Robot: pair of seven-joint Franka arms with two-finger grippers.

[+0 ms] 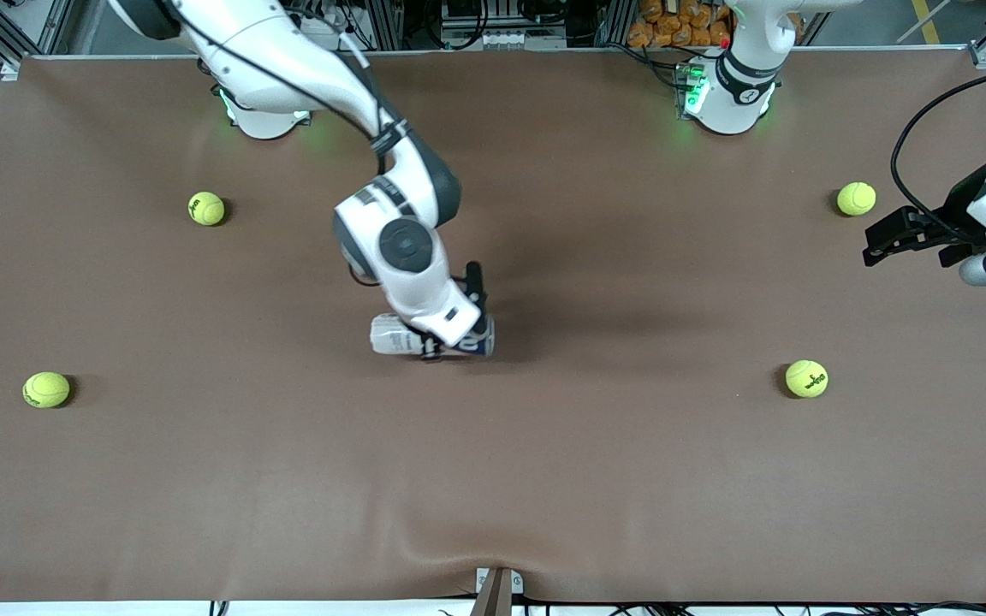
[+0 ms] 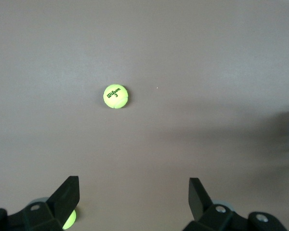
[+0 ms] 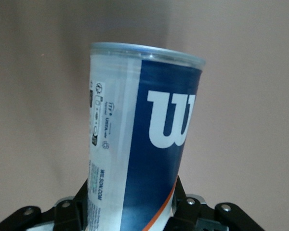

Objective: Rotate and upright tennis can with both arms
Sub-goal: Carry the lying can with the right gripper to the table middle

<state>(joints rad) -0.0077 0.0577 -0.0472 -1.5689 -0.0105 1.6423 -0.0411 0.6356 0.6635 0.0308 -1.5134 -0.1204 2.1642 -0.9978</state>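
The tennis can (image 1: 392, 334) is roughly level near the middle of the table, its white end toward the right arm's end. I cannot tell whether it touches the table. My right gripper (image 1: 462, 332) is shut on it, and the wrist hides much of the can. In the right wrist view the can (image 3: 144, 120) juts out from between the right gripper (image 3: 132, 204) jaws, showing a dark-blue label, a white "W" and a pale rim. My left gripper (image 1: 871, 244) waits open over the left arm's end of the table; the left gripper (image 2: 134, 185) holds nothing.
Several yellow-green tennis balls lie on the brown table (image 1: 596, 479): one ball (image 1: 206, 208) and another ball (image 1: 46, 389) toward the right arm's end, a ball (image 1: 856, 198) beside my left gripper, and a ball (image 1: 806, 378) nearer the camera. The left wrist view shows a ball (image 2: 115, 96).
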